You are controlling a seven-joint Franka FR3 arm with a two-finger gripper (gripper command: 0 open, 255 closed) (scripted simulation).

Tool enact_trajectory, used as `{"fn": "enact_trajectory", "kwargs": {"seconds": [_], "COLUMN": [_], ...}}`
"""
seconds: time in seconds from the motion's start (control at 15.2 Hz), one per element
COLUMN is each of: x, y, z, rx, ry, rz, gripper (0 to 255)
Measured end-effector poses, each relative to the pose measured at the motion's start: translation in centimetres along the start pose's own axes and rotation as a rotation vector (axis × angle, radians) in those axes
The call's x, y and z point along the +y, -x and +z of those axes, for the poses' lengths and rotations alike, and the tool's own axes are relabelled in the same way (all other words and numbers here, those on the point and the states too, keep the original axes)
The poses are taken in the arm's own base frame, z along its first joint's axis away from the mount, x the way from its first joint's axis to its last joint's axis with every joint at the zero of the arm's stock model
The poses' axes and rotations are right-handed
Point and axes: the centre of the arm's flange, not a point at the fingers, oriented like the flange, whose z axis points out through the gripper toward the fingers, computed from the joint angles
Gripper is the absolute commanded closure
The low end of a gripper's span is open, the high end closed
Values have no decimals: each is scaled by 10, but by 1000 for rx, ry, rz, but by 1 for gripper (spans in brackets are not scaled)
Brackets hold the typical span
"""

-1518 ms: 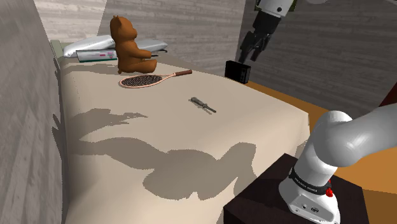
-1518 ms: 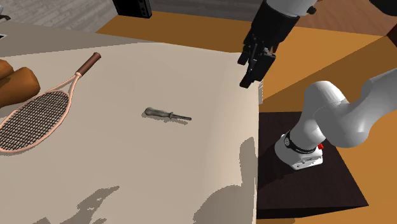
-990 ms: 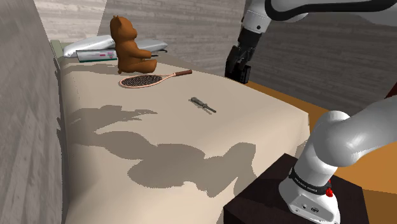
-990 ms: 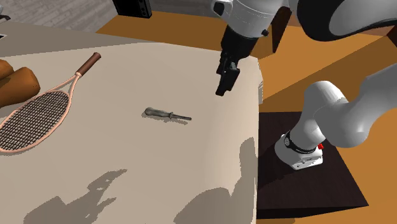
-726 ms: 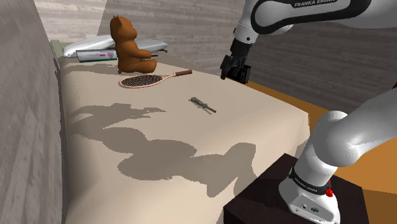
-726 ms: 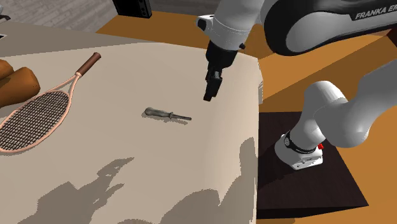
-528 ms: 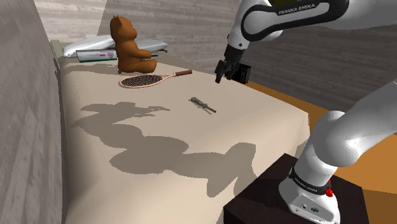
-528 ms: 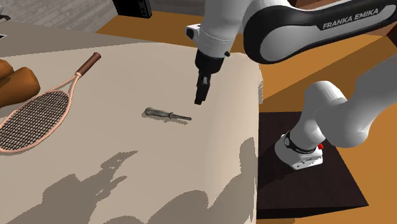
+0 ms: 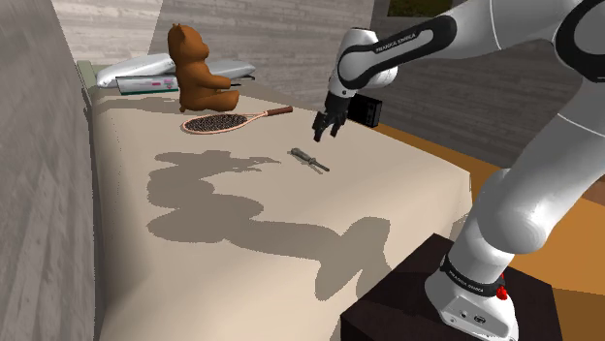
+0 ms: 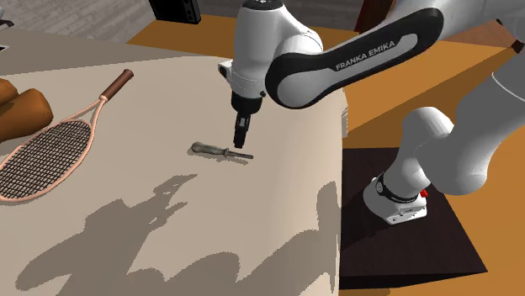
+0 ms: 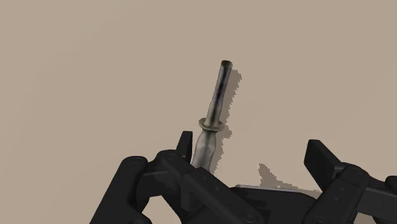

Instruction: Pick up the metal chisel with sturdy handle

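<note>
End effector (image 11: 250, 145): fingers apart, empty, pointing down, hovering just above the chisel (image 11: 215, 114). I judge they are spread to straddle it. The chisel lies flat about mid-bed, clear of every edge. Its handle end sits beside one finger rather than in the middle of the gap, so a sideways shift is probably needed before descent. Bed (image 9: 194, 281) also carries a racket (image 9: 228, 121) and a teddy bear (image 9: 194, 68), both toward the pillow end and well apart from the chisel. Nothing obstructs.

The chisel (image 9: 309, 160) is grey, the teddy bear (image 9: 194, 66) brown
</note>
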Motion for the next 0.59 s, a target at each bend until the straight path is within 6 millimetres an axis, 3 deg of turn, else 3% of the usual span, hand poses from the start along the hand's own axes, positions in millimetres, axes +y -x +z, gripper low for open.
{"fn": "enact_trajectory", "kwargs": {"seconds": [0.59], "x": [27], "y": [-59], "z": [92], "rx": [-28], "ry": [-11], "rz": [-2], "gripper": [0]}}
